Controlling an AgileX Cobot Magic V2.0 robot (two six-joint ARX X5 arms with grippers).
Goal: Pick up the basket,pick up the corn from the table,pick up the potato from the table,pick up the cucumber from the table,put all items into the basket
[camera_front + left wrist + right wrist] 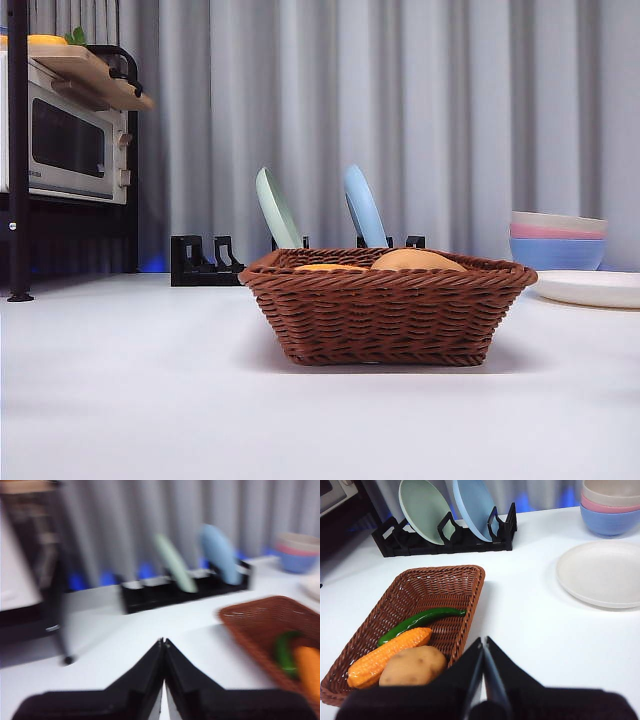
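Observation:
The brown wicker basket stands on the white table in the middle of the front view. It also shows in the right wrist view and the left wrist view. Inside it lie the orange corn, the tan potato and the green cucumber. In the front view only the tops of the potato and the corn rise above the rim. My left gripper is shut and empty, off to the side of the basket. My right gripper is shut and empty, above the table beside the basket.
A black dish rack behind the basket holds a green plate and a blue plate. Stacked bowls and a white plate stand at the right. A microwave on a shelf is at the left.

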